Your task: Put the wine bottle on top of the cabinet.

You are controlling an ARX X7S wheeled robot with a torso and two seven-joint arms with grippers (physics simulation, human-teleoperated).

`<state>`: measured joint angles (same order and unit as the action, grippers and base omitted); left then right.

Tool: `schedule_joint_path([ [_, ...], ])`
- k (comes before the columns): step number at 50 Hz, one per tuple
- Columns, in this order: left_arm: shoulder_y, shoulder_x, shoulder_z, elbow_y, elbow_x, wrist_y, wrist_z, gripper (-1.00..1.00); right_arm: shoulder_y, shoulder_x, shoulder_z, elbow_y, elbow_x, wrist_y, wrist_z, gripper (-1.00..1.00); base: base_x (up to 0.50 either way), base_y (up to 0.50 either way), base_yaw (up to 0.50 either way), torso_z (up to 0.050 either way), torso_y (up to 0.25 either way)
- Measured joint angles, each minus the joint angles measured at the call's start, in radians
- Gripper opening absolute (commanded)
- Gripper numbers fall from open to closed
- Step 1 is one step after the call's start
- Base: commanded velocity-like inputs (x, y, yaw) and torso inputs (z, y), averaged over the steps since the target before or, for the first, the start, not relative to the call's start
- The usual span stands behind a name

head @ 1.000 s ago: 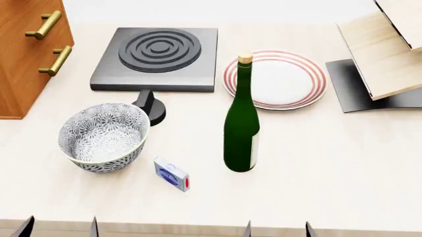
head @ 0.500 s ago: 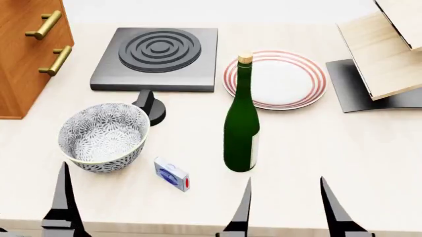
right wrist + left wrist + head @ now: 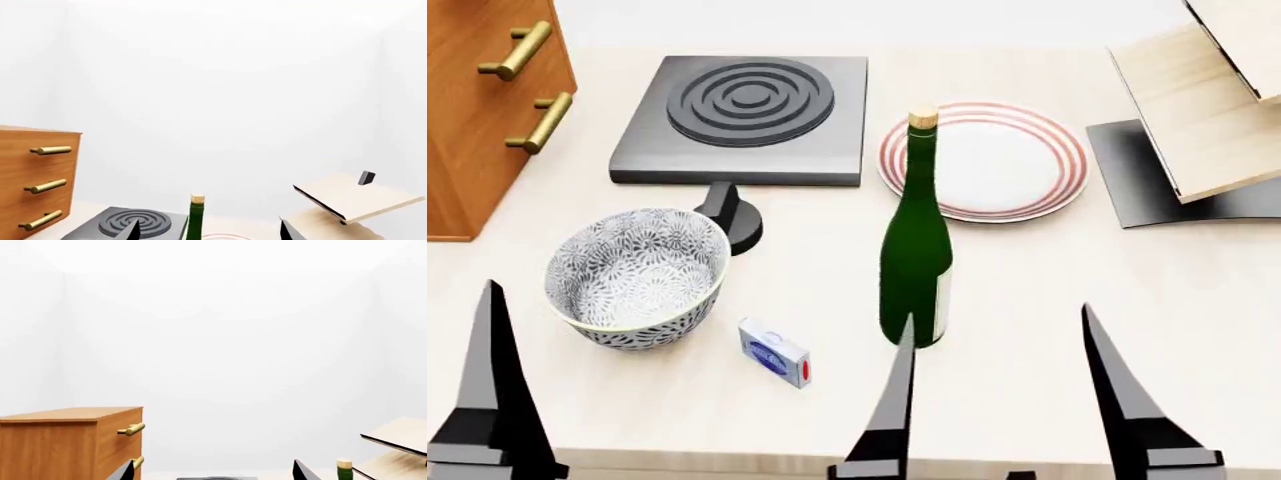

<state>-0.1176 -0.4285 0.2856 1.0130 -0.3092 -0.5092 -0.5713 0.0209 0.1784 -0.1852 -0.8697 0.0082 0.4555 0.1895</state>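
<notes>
The wine bottle [image 3: 916, 262], dark green with a cork top, stands upright mid-table in the head view, in front of the plate. The orange-brown cabinet [image 3: 474, 120] with brass handles is at the far left. My right gripper [image 3: 1004, 395] is open, its two dark fingers spread wide just in front of the bottle, touching nothing. One finger [image 3: 487, 390] of my left gripper shows near the bowl. In the left wrist view the left gripper [image 3: 213, 471] is open and empty, facing the cabinet [image 3: 67, 445]. In the right wrist view the bottle [image 3: 196, 215] stands between the right gripper's spread fingers, farther off.
A black burner plate [image 3: 747, 110] and its knob [image 3: 731, 215] lie behind a patterned bowl [image 3: 634, 275]. A small blue box [image 3: 774, 352] lies beside the bowl. A red-rimmed plate [image 3: 1001, 170] sits behind the bottle. A pale slanted rack [image 3: 1201, 120] stands at the right.
Both grippers have come up and forward into the head view. The right fingers now reach level with the bottle's base; the left finger has shifted left.
</notes>
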Motion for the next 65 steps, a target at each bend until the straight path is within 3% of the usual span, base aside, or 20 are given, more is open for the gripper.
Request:
schedule_joint_path([
  [9, -0.052, -0.117, 0.080, 0.014, -0.084, 0.027, -0.146, 1.00, 0.007, 0.011, -0.015, -0.030, -0.002, 0.012, 0.005, 1.00, 0.00, 0.00, 0.00, 0.000, 0.000],
  [21, -0.094, -0.201, 0.144, 0.018, -0.140, 0.056, -0.249, 1.00, 0.008, 0.019, -0.022, -0.038, 0.007, 0.015, 0.013, 1.00, 0.17, 0.00, 0.00, 0.000, 0.000],
  [65, -0.154, -0.292, 0.235, 0.010, -0.192, 0.106, -0.364, 1.00, 0.013, 0.050, -0.041, -0.028, 0.038, 0.014, 0.051, 1.00, 0.29, 0.00, 0.00, 0.000, 0.000],
])
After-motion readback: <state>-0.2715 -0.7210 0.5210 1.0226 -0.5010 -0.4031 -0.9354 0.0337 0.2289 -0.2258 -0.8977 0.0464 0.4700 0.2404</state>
